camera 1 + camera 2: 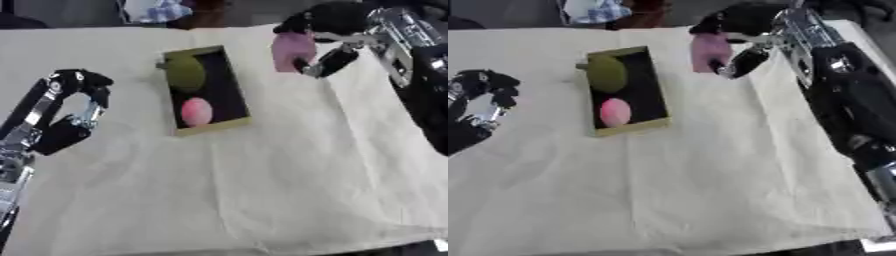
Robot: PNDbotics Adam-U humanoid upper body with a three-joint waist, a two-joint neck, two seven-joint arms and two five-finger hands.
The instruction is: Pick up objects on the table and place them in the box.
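A shallow box (234, 95) with an olive rim and dark inside lies on the cloth, left of centre. In it sit a green rounded object (185, 73) at the far end and a pink ball (196, 111) at the near end. My right hand (325, 26) is at the upper right, just right of the box's far end, fingers and thumb curled on a pale pink block (291, 50) held off the cloth. My left hand (77, 102) hangs at the left, fingers curled, holding nothing.
A cream cloth (262, 190) covers the whole table, wrinkled toward the near edge. Beyond the far edge are dark shapes and a blue-and-white checked fabric (595, 10). My right arm (846, 100) runs down the right side.
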